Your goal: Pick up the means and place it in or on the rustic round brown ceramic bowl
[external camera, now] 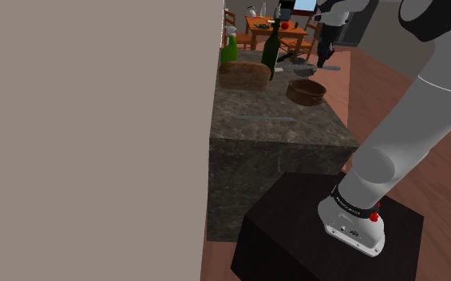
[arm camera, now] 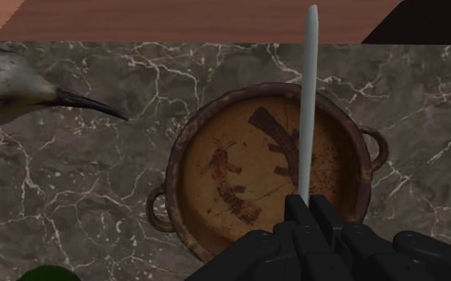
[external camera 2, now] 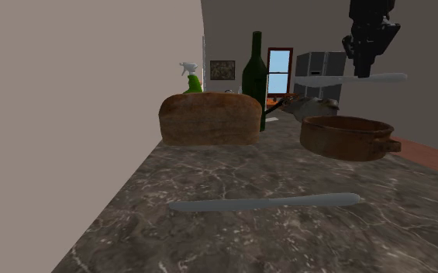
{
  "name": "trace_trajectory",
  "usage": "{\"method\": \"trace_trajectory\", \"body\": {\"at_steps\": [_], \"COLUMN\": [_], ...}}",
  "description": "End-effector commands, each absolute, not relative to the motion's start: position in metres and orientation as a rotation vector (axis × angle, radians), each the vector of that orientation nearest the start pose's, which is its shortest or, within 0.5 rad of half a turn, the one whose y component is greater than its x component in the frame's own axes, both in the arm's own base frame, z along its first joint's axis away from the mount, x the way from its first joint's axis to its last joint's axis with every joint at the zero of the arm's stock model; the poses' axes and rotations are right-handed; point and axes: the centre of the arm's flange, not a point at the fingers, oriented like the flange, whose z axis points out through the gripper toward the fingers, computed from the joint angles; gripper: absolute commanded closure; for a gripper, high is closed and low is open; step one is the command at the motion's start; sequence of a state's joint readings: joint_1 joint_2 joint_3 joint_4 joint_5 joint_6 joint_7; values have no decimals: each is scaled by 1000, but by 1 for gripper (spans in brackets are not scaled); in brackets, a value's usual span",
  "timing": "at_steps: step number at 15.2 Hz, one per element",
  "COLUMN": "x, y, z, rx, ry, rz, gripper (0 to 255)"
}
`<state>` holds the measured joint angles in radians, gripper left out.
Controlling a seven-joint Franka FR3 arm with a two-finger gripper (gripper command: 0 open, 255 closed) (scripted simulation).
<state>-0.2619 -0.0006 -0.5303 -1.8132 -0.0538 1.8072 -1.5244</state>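
My tool (arm camera: 310, 203) is closed tight on a slim grey utensil (arm camera: 308, 104), with the two black fingers pinching its flat sides. From my fingertips it runs straight out, narrow and edge-on, to a tapered tip. Its long axis crosses the brown bowl (arm camera: 207, 215) and ends past the far rim, near the edge of the tabletop (arm camera: 80, 199).

In the second exterior view the utensil (external camera 2: 349, 78) lies level. It hangs in the air above the bowl (external camera 2: 345, 139) and clear of it, lengthwise across the picture. The longer part reaches toward that view's left of my tool (external camera 2: 367, 71).

The bowl is round with two small loop handles and dark painted marks inside. It stands on dark marbled stone.

A small band of pale marks (external camera: 350, 204) rings my arm's base, possibly lettering, but I cannot read it.

A second long grey strip (external camera 2: 263, 203) lies flat on the tabletop, nearer that camera. A bread loaf (external camera 2: 209, 118) and a dark green bottle (external camera 2: 254, 74) stand beyond it.
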Motion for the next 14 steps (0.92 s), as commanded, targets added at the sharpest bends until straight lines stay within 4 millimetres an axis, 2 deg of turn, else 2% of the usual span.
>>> {"method": "trace_trajectory", "body": {"at_steps": [1,14], "x": [391,391], "y": [-404,-404], "z": [518,452], "rx": [-2940,-2940], "ry": [-1149,-1149], "rz": [78,78], "gripper": [255,255]}}
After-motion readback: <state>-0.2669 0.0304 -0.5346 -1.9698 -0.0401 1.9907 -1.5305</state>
